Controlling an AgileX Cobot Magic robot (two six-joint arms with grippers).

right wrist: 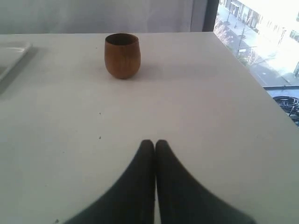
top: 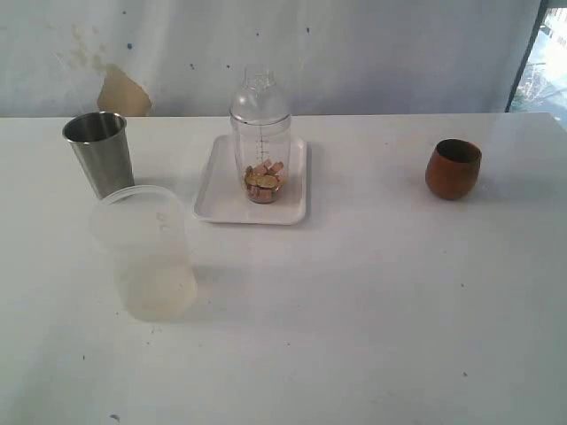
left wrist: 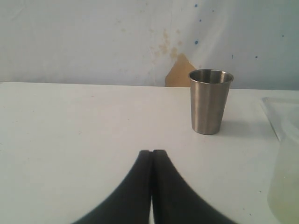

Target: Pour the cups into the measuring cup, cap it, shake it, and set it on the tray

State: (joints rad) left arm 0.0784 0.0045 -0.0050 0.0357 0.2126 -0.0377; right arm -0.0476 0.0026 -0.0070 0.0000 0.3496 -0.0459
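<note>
Now, measuring cup (top: 262, 150): standing upright around the middle of the tray (top: 208, 211), which is lying just toward 12 o'clock from the centre of the worktop (top: 372, 310) in the exterior view.
Cap (top: 260, 97): sitting on the measuring cup's mouth; how tightly it is seating cannot be told.
Contents (top: 263, 181): pinkish and yellowish pieces are resting at the bottom of the measuring cup.
Steel tumbler (top: 99, 152): standing upright at the tray's 9 o'clock, apart from it.
Frosted tub (top: 146, 252): sitting at the tumbler's 5 o'clock and overlapping its base in the exterior view.
Wooden cup (top: 453, 168): standing upright at the tray's 3 o'clock, well apart from it.
Left pincer (left wrist: 152, 154): jaws are pressing together on nothing, hanging over bare worktop and facing the steel tumbler from well apart.
Right pincer (right wrist: 154, 143): jaws are likewise meeting on nothing, facing the wooden cup from well apart.
Step in hand: judging by the layout, pouring, capping, shaking and setting down are looking finished, so the arms are only parking.
Doing it well: keeping both pincers well off the tray and cups, and avoiding any sweep across the middle.
Risk: the measuring cup is looking tall and narrow, so a nudge to the tray is likely tipping it.
</note>
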